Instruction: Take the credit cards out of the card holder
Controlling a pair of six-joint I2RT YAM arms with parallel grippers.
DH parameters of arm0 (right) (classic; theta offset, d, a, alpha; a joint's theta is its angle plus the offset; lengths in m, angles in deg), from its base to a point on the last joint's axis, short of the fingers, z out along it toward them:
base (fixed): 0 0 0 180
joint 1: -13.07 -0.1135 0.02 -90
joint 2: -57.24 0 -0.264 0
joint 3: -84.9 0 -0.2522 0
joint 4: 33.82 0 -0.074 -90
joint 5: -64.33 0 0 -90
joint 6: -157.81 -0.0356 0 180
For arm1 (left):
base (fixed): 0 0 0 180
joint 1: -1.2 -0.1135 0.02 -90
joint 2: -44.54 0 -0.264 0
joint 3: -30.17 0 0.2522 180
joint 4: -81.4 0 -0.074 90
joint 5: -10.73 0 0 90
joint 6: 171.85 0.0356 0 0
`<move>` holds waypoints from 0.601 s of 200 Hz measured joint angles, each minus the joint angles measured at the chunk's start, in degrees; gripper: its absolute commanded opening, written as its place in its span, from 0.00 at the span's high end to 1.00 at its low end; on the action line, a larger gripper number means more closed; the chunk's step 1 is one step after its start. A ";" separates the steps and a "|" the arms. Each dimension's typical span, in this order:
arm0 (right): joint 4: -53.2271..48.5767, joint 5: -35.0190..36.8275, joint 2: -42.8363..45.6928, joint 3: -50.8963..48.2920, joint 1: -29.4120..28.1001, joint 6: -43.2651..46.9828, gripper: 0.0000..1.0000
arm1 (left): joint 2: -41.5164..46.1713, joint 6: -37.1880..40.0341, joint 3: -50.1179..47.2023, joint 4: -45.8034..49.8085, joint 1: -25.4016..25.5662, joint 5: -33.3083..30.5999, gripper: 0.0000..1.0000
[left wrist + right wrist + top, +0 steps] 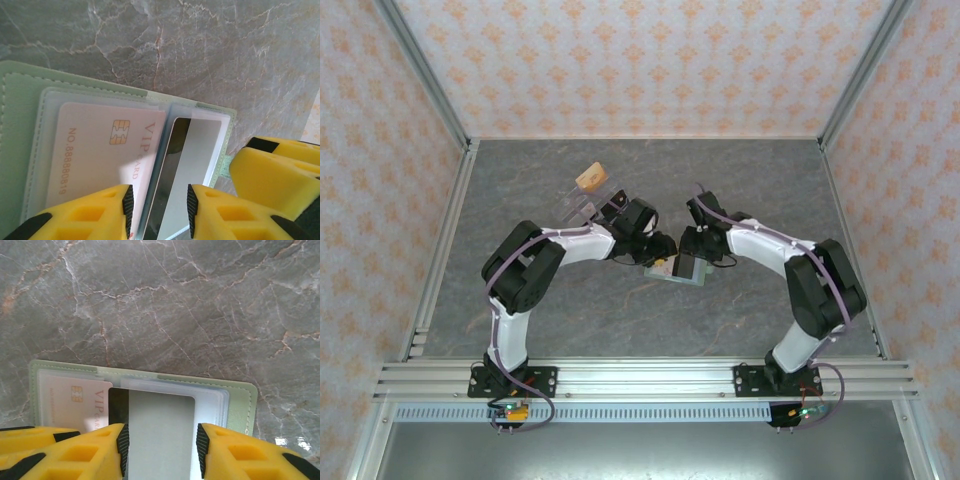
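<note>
The sage-green card holder (684, 276) lies open on the table between both arms. In the left wrist view its cover (20, 100) holds clear sleeves. A pink VIP card (95, 150) sits in the left sleeve and a grey card with a black stripe (197, 145) in the right one. My left gripper (160, 210) is open, its fingers either side of the sleeves' middle edge. My right gripper (160, 450) is open just above the grey card (160, 415), with its left finger overlapping the stripe. The pink card (70, 400) lies to the left of it.
A clear tray (588, 192) with a tan piece stands behind the left arm. Metal rails edge the grey marble table (770, 180) on the left, right and front. Patterned walls close the sides and back. The two grippers' fingers almost touch over the holder.
</note>
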State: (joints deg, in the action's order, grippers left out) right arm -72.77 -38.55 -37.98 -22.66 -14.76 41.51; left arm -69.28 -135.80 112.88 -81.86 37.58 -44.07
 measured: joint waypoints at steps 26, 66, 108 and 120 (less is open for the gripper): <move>-1.18 0.55 -1.09 0.81 -0.07 0.00 0.56 | -0.04 0.04 0.66 0.66 0.00 0.44 0.67; -2.62 1.36 -1.49 1.27 -0.26 -0.02 0.56 | -0.63 0.48 1.64 1.09 0.02 0.70 0.68; -3.93 1.70 -3.69 1.75 -0.26 -0.02 0.57 | -2.51 1.11 2.60 1.97 0.42 0.85 0.71; -3.98 1.46 -4.57 1.90 -0.26 -0.02 0.57 | -2.71 1.33 2.71 1.97 0.48 1.03 0.73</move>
State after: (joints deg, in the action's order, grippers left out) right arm -76.75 -37.09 -42.55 -20.76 -15.02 41.49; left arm -71.99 -134.47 115.59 -79.89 38.06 -43.04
